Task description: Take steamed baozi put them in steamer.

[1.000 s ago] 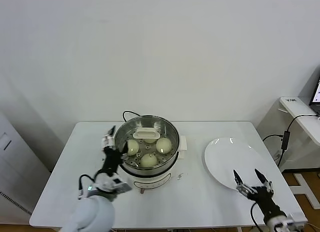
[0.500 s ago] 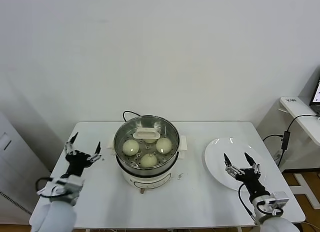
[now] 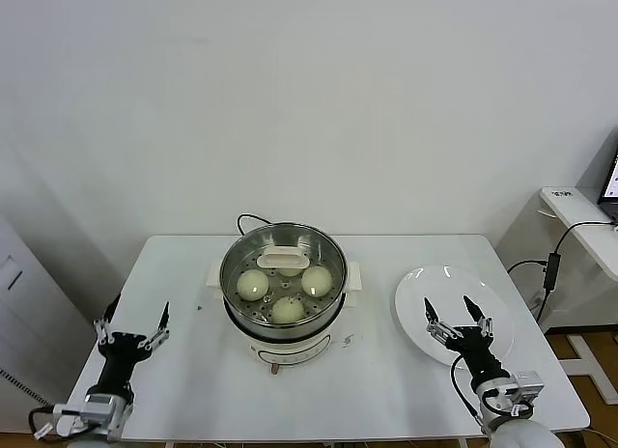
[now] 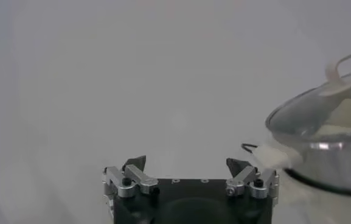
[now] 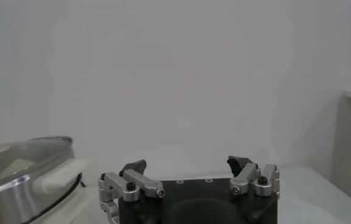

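Observation:
The steamer (image 3: 282, 292), a shiny steel pot on a white base, stands mid-table. Four cream-white baozi (image 3: 252, 285) (image 3: 317, 280) (image 3: 287, 310) show inside it. A glass lid with a white handle (image 3: 283, 262) rests on top. My left gripper (image 3: 132, 324) hovers open and empty near the table's front left corner, well clear of the steamer (image 4: 321, 146). My right gripper (image 3: 449, 311) stands open and empty over the near part of the white plate (image 3: 444, 279). In the wrist views both the left gripper (image 4: 186, 164) and the right gripper (image 5: 187, 164) show spread fingers holding nothing.
The white plate at the right holds no food. A black cord (image 3: 249, 218) runs from behind the steamer. A side desk with cables (image 3: 579, 226) stands beyond the table's right edge. The steamer's side (image 5: 11, 189) shows in the right wrist view.
My left gripper has drawn back from the steamer's left rim to the front left corner. My right gripper has shifted a little inward and farther over the plate. Both stayed open.

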Controlling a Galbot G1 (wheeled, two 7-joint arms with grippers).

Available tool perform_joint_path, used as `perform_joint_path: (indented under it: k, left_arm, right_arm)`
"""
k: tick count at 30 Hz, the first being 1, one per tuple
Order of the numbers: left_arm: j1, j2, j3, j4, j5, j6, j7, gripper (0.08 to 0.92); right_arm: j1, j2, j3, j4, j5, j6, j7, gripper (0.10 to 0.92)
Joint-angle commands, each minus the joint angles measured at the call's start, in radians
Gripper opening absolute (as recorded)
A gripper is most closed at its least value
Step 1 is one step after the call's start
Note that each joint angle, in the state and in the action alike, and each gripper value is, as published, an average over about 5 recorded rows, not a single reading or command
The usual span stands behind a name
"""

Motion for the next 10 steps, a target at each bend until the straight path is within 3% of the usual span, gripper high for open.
perform_joint_path:
  k: [1,10]
  left_arm:
    - [0.053,-0.062,-0.07,0.082,-0.137,-0.157,0.056,0.823]
    - [0.043,-0.062,-0.063,0.095,-0.207,-0.179,0.099,0.823]
  right_arm:
    - [0.019,0.015,-0.018,-0.014,-0.021,0.008,-0.003,0.823]
    - [0.024,0.02,-0.032,-0.019,-0.023,0.008,-0.007,0.823]
